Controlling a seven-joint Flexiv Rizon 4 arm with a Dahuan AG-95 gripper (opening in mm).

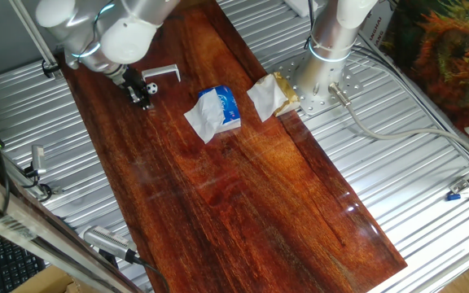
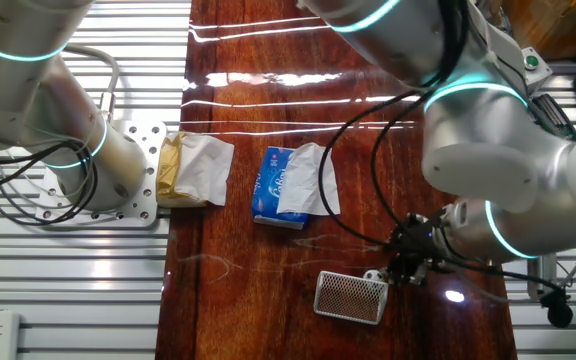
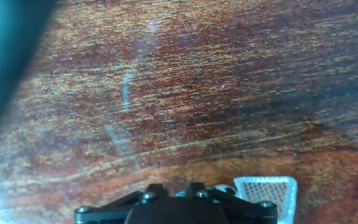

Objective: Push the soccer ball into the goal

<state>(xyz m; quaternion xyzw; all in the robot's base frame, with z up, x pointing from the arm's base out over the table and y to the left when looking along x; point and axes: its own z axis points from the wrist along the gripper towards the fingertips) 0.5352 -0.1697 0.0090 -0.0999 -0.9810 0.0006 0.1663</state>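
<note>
Soccer ball [image 1: 151,86] beside end effector [image 1: 142,98], goal [image 1: 162,73] close, opening unclear

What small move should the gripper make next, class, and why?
Probably a short nudge toward the goal. The ball lies right beside the gripper, on its goal side, at the goal's edge and seemingly not inside yet, so a slight further push should finish it.
</note>
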